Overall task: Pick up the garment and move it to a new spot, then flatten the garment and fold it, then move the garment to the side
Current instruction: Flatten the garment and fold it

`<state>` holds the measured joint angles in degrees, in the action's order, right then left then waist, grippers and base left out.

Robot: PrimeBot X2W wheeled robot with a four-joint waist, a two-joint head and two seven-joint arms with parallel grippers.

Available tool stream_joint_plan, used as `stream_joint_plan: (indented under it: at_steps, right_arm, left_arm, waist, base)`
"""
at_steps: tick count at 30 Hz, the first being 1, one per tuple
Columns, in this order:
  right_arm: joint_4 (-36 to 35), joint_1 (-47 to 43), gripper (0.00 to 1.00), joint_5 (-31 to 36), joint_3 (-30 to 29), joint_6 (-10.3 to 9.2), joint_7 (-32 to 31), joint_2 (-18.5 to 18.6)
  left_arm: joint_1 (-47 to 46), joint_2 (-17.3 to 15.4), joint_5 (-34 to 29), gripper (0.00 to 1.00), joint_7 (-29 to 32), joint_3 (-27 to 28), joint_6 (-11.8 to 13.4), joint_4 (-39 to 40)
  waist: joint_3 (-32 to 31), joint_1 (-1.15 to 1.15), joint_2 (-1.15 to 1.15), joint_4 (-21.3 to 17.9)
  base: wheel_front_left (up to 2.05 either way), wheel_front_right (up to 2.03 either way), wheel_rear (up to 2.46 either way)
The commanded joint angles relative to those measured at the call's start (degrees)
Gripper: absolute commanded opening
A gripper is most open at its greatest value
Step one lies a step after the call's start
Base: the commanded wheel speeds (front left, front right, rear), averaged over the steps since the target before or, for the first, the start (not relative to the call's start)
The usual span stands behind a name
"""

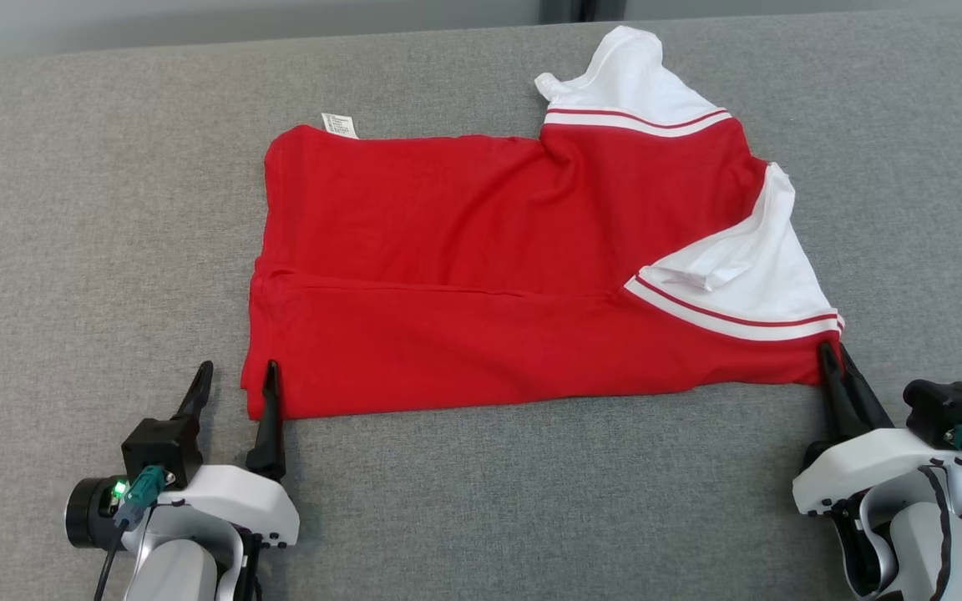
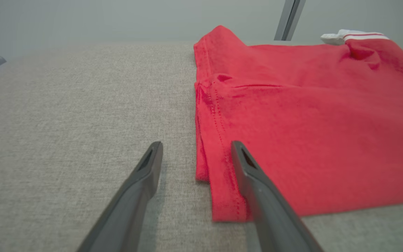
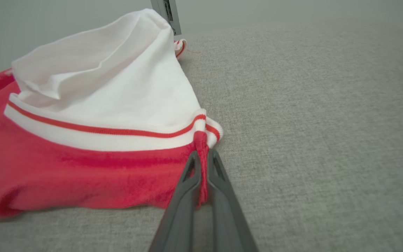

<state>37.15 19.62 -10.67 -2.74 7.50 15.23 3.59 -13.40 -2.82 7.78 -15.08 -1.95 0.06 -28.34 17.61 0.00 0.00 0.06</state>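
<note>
Left claw (image 1: 239, 367) — garment (image 1: 464, 250) — label (image 1: 339, 125) beyond

A small white tag (image 1: 339, 125) is sticking out from the far edge of the red shirt (image 1: 464, 250), its printed lines being too tiny to read.

garment (image 1: 464, 250): red tee, white sleeves with red-and-white striped trim. Lay mostly flat on the grey counter (image 1: 113, 209), hem to the left, sleeves to the right. Near long side looked folded over the body, and a ridge ran left-right across the middle. far sleeve (image 1: 627, 79) stuck out past the far edge. near sleeve (image 1: 748, 267) sat on top, bunched and puffed up. White care label (image 1: 339, 125) poked out at the far-left corner. Near-right corner was pinched tight in the right hand (image 1: 830, 355) and puckered there.
</note>
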Motion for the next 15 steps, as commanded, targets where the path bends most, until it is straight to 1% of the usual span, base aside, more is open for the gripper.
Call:
stream_joint_plan:
  at_steps: [1,8,9,10,11,15]
  right_arm:
    - [-0.3,-0.4,0.0,-0.3,0.0,-0.02,-0.2,0.5]
    - [-2.4,-0.6,0.0,-0.4,0.1,-0.02,-0.1,0.9]
    - [-2.6,-0.6,0.0,-0.5,0.1,-0.02,-0.1,0.9]
    - [-2.7,-0.5,0.0,-0.5,0.1,-0.02,-0.1,0.9]
    - [-2.9,-0.5,0.0,-0.6,0.1,-0.02,-0.1,0.9]
    - [-3.7,-0.5,0.0,-1.1,-0.1,-0.02,-0.1,0.8]
  left_arm:
    - [-0.2,-0.2,0.6,1.0,-0.1,0.3,0.3,-0.4]
    - [-0.9,-0.2,1.8,1.0,0.0,-1.0,-0.9,-4.4]
    - [-1.0,-0.1,2.0,0.6,0.0,-1.3,-1.2,-5.1]
    - [-1.1,-0.1,1.7,0.13,0.0,-1.7,-1.6,-5.6]
    - [-1.1,-0.1,1.8,0.0,0.0,-1.8,-1.9,-5.8]
    - [-1.3,-0.3,2.1,0.0,0.0,-2.3,-2.2,-6.3]
  waist:
    - [-0.1,0.0,0.0,-0.2]
    - [-0.1,0.0,0.0,-1.1]
    - [-0.2,0.0,0.0,-1.2]
    - [-0.2,0.0,0.0,-1.3]
    - [-0.2,0.0,0.0,-1.4]
    - [-1.1,0.0,0.0,-1.3]
  base:
    - [0.0,0.0,0.0]
    - [0.0,0.0,0.0]
    - [0.0,0.0,0.0]
    - [0.0,0.0,0.0]
    - [0.0,0.0,0.0]
    - [0.0,0.0,0.0]
